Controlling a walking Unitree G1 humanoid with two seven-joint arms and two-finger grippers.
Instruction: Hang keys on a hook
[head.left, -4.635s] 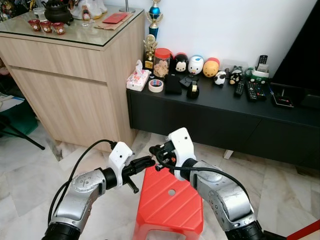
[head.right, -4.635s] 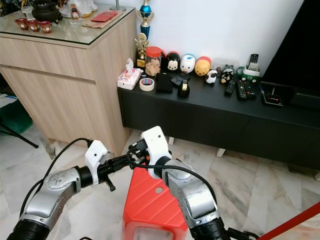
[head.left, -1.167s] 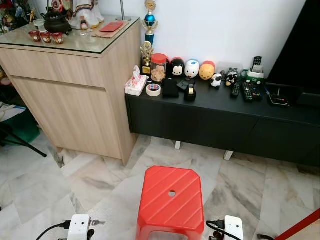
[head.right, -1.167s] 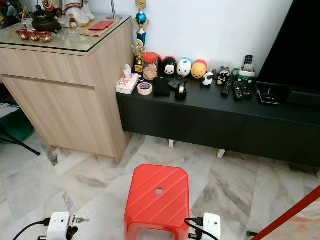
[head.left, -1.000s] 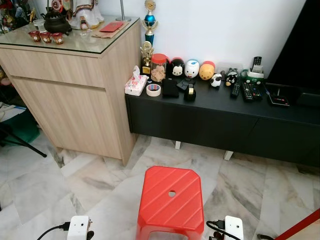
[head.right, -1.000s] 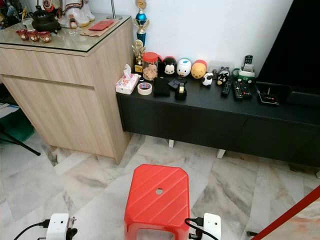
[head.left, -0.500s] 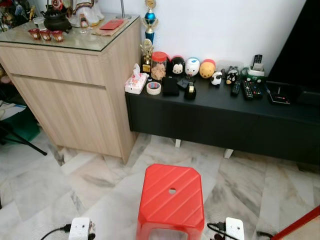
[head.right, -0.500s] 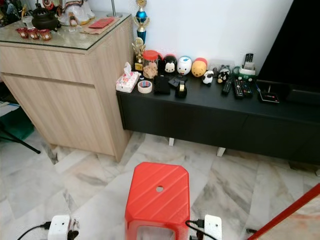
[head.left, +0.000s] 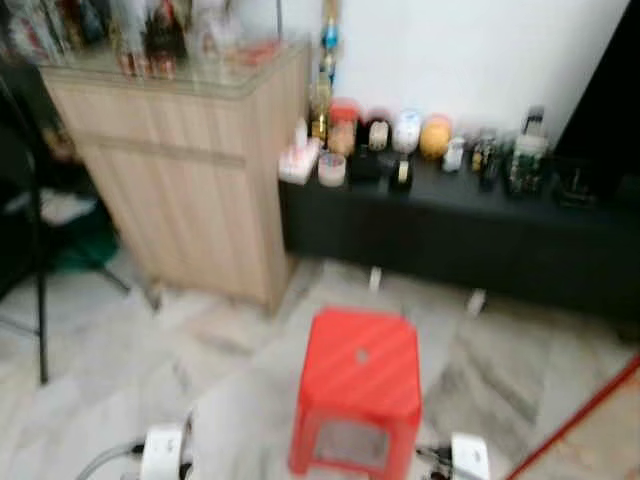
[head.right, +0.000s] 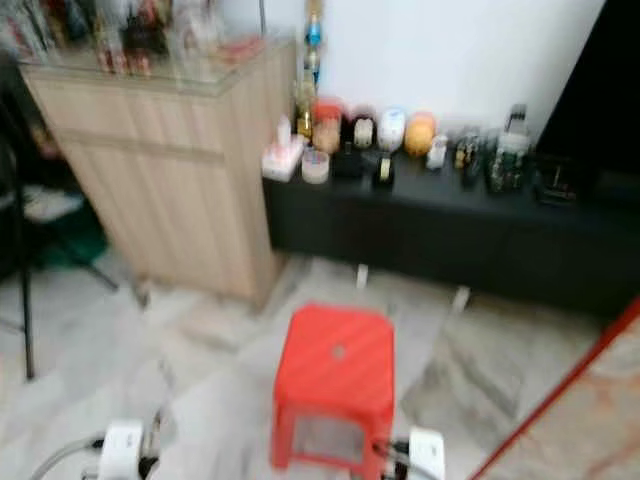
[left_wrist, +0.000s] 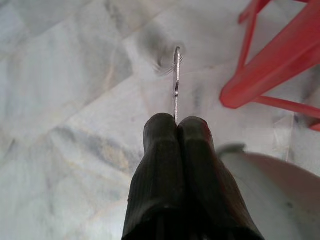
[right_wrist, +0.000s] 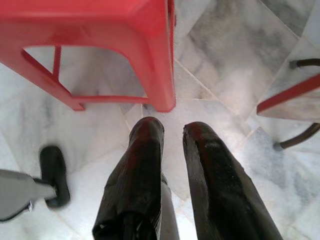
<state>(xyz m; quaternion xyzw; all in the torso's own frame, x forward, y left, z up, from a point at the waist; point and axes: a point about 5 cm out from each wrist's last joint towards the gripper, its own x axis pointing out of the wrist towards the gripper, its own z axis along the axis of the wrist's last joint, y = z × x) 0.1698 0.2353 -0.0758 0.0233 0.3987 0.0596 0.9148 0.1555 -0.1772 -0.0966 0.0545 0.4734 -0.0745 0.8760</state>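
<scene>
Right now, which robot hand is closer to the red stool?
Right. The right end effector hangs low just beside the red stool's leg; the left end effector, pinching the key, hangs farther off its other side.

No text, label, brand or number can be read anywhere. The small things on the black cabinet (head.left: 470, 215) are too blurred, and those on the wooden sideboard (head.left: 190, 190) beside it too.

Count's pretty short here: one red stool (head.left: 362, 385), one wood cabinet (head.left: 190, 190), one black console (head.left: 470, 235), one key (left_wrist: 176, 75), two grippers. Shelf clutter's too blurry to count.
</scene>
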